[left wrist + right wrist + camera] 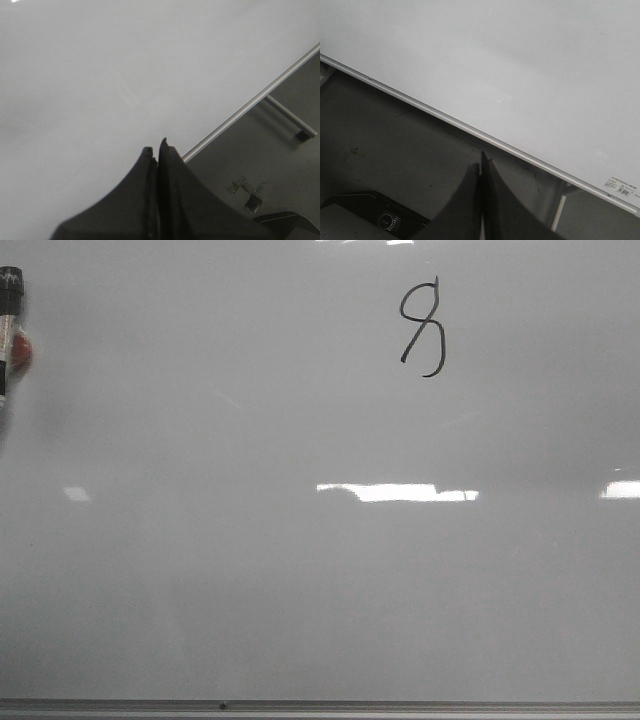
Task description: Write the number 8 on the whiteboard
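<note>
Handwriting, a thin black number 8 (422, 328) with an open lower loop, sits high on the glossy grey-white whiteboard (300, 580). We see our left gripper (156, 149) and right gripper (481, 162) pressed together, empty, near its metal rail.

One whiteboard (300, 590), one number 8 (422, 326), one marker (10, 330)

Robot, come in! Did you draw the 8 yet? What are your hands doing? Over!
Left gripper shut, empty. Right gripper shut, empty. Number 8 drawn on whiteboard, lower loop left open. Marker at board's left edge, nothing blocking.
</note>
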Available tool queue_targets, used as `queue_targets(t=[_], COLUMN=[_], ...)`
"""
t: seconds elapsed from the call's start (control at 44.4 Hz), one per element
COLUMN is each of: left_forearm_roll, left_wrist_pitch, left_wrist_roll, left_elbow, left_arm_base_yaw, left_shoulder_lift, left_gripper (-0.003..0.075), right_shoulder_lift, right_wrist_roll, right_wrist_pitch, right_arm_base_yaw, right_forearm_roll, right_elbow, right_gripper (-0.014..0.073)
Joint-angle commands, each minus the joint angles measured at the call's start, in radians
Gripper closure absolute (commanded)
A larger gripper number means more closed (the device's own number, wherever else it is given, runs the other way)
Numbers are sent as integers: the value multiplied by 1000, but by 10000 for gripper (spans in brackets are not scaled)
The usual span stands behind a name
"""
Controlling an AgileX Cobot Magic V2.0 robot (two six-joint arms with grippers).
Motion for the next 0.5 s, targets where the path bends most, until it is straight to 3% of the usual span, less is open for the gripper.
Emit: queue_targets(t=[0.0,0.203,0.315,0.473], left_forearm_roll=[3,22,-17,-155], left_wrist_pitch=[-73,-75,-146,-300], left_wrist_roll=[0,0,3,183], left_elbow=[-21,32,119,298], left_arm_base_yaw=[27,183,298,436], left_shoulder_lift=[-45,-182,-292,-487], left_gripper=[739,739,739,739], right_shoulder_lift=[7,7,7,7], right_wrist_roll=[-8,-8,-8,-8], right_wrist_pitch=[-53,-53,-53,-53], right_arm_base_yaw=[-5,-5,-5,-5], right_forearm_roll=[-23,-23,-23,-23], right_elbow=[-24,-24,-24,-24], right_gripper=[662,662,662,662])
